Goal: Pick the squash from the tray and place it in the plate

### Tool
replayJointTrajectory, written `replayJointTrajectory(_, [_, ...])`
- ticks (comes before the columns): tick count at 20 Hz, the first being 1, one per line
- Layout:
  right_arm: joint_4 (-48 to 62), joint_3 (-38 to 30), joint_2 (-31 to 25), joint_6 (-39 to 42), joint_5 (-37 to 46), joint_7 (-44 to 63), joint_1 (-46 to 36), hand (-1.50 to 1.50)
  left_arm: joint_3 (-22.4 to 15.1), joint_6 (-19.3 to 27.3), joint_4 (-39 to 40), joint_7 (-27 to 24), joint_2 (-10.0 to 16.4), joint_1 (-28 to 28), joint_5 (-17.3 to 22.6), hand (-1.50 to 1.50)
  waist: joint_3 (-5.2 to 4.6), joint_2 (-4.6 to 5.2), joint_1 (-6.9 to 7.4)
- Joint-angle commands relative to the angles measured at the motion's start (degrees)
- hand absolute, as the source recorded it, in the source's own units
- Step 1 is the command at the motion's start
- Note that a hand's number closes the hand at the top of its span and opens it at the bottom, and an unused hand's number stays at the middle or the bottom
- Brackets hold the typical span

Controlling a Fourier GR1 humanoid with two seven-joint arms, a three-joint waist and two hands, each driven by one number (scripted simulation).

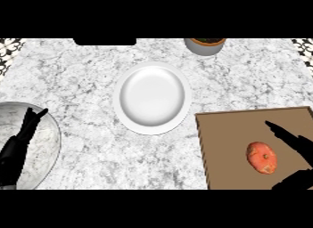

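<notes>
Lying on the brown tray [224, 133] at the near right of the counter [86, 80], the squash [262, 157] is an orange-red lump with a few pale spots. It sits near the middle of the tray's width, clear of the tray's edges. The right hand [305, 150] comes in from the right edge over the tray. Its fingers [280, 131] stretch out straight toward the far left, passing just to the right of the squash, while the thumb [294, 181] points left on the near side of it. The hand is spread wide, with the squash in the gap between fingers and thumb. Nothing is closed around the squash, and I cannot tell whether any part of the hand touches it.

To the left of the tray, about mid-counter, lies the white plate [150, 71], with nothing on it. It is apart from the tray's left edge.

At the near left stands a grey bowl [48, 147]. The left hand [12, 153] shows over it, fingers straight and pointing toward the far side, holding nothing.

At the far edge, beyond the plate and a little right, is a grey pot [199, 48] with brown filling.
</notes>
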Motion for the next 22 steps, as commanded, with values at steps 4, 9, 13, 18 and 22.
replayJointTrajectory(4, [1.0,-0.6,4.6,0.7,3.1,2.1,-2.2,-1.50,4.4,-2.9,6.1,-4.4,-1.5,-2.3,-1.5,0.00,-0.02,-0.01,-0.22])
replayJointTrajectory(9, [7.3,-0.2,5.9,-1.4,7.6,-8.3,-0.4,1.50,5.1,-5.4,-0.2,0.8,-1.2,-1.2,-1.5,0.00,0.01,-0.03,-0.13])
replayJointTrajectory(13, [9.1,-3.2,5.4,-0.8,6.7,-11.1,-2.7,1.50,3.8,-4.6,-3.9,2.9,-3.5,0.1,-3.8,0.00,0.01,-0.03,-0.06])
replayJointTrajectory(18, [6.7,-2.1,7.5,-2.6,9.9,-10.5,-2.0,1.50,4.3,-4.1,-3.1,0.9,-5.5,0.8,-5.9,0.00,0.00,-0.04,-0.09])
replayJointTrajectory(22, [14.1,-0.8,4.0,-7.2,17.5,-8.8,-14.3,1.50,5.0,-6.3,-1.1,2.5,-3.7,-3.1,-4.4,0.00,0.06,0.30,1.30])
